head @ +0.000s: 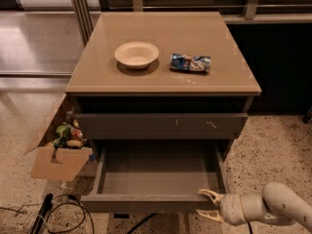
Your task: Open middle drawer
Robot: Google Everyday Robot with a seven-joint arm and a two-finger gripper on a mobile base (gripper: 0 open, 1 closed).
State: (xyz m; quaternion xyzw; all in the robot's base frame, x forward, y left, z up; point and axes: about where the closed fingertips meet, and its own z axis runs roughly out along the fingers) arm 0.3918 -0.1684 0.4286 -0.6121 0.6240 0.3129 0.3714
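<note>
Gripper [207, 204] at right front corner of middle drawer [146, 203], jaws spread and seemingly straddling its front panel, likely to hook and pull; drawer stands well out beneath scratched upper front [161, 126]

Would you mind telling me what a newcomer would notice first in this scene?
The middle drawer stands pulled out near the floor, showing its grey inside. The gripper, open, sits at the drawer's front right corner. On the cabinet top rest a pale bowl and, to its right, a crumpled blue packet.
</note>
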